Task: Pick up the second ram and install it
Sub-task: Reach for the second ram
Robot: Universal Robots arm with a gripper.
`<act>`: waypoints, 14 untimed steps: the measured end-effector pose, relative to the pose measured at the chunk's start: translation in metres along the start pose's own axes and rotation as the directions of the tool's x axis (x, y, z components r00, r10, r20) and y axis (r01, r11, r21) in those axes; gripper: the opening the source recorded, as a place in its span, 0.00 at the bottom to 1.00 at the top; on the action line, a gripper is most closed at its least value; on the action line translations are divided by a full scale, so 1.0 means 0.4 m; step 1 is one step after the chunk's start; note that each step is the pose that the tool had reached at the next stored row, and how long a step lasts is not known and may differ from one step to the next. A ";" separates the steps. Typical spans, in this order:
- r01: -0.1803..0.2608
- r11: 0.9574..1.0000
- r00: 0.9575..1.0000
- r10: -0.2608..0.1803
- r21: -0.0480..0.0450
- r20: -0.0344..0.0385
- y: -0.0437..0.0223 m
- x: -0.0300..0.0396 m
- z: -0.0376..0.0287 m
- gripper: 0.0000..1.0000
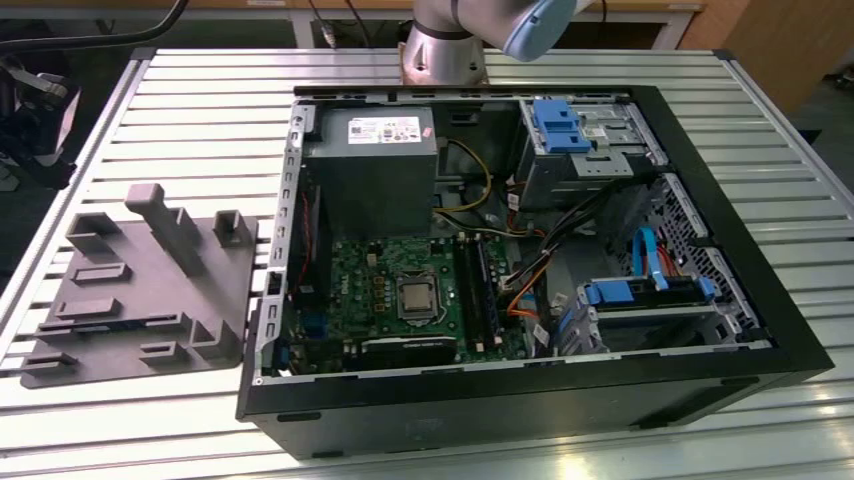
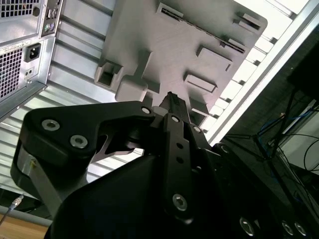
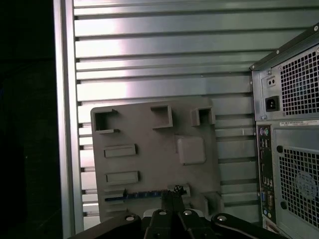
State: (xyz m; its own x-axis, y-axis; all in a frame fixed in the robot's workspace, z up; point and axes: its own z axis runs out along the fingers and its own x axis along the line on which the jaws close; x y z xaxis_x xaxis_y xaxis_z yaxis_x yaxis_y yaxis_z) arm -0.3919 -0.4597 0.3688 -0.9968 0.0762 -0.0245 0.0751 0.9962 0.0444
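You are at the pick-up step, by my judgement. In the first wrist view the pincer (image 3: 172, 193) hangs over the grey tray (image 3: 149, 164), its tips pressed together with nothing seen between them. The second ram (image 3: 134, 195) stands on edge in a slot of that tray, a dark bluish strip, and the tips sit near one end of it.

A grasp from here would call for the tips to part and come down astride the stick's thin edge, square to its length.

The exterior view gives you the inside of the open computer case (image 1: 534, 410) on the tabletop (image 1: 200, 120). The tray lies at the exterior view's left of the case, and the long memory slots (image 1: 481, 285) run beside the processor (image 1: 418, 297). The first wrist view gives you the case's back panel (image 3: 294, 149) instead. The second wrist view shows the pincer's linkage from the side, above the tray's raised blocks.
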 end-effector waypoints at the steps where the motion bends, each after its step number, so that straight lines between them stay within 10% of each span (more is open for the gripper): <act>1: 0.000 1.000 1.000 0.000 0.000 0.000 -0.001 0.001 0.000 0.11; 14: 0.000 1.000 1.000 0.000 0.000 0.000 -0.010 0.015 0.008 0.11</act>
State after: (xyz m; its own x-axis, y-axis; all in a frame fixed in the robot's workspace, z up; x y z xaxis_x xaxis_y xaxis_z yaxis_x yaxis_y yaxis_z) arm -0.3980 -0.4632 0.3654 -0.9968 0.0762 -0.0244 0.0750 0.9962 0.0443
